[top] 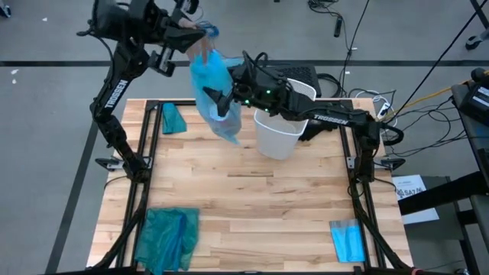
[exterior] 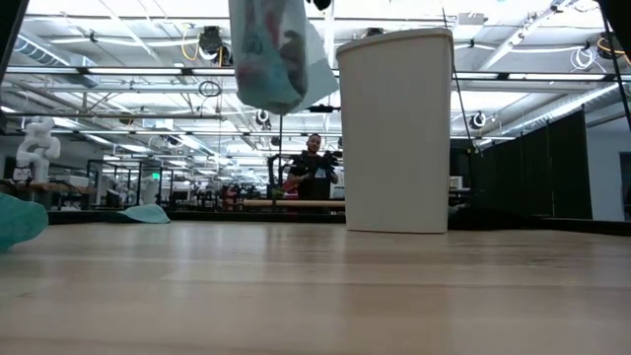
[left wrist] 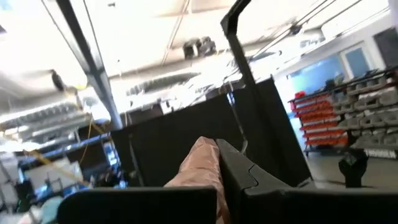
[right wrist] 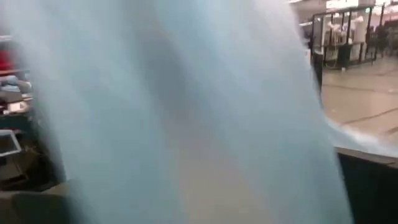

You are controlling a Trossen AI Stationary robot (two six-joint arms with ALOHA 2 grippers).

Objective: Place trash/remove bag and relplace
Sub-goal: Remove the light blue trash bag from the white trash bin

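Observation:
The light-blue bag hangs high over the table's far side, left of the white bin, which stands on its base on the table. In the low view the bag's lower end is clear of the table, and dim reddish and dark shapes of trash show through it. My left gripper is shut on the bag's top. My right gripper stands open, level, right against the bag's middle. The bag fills the right wrist view. My left gripper pinches the bag's bunched top between its two fingers, several layers gathered together. The bag hangs below the fingers, lifted clear of the table and the bin. My right gripper comes level from the table's right side at the bag's middle; I cannot tell whether its fingers touch the plastic.
A darker teal bag lies at the near left corner, a small teal piece at the far left, and a flat folded blue sheet at the near right. A person stands far off in the room behind the table.

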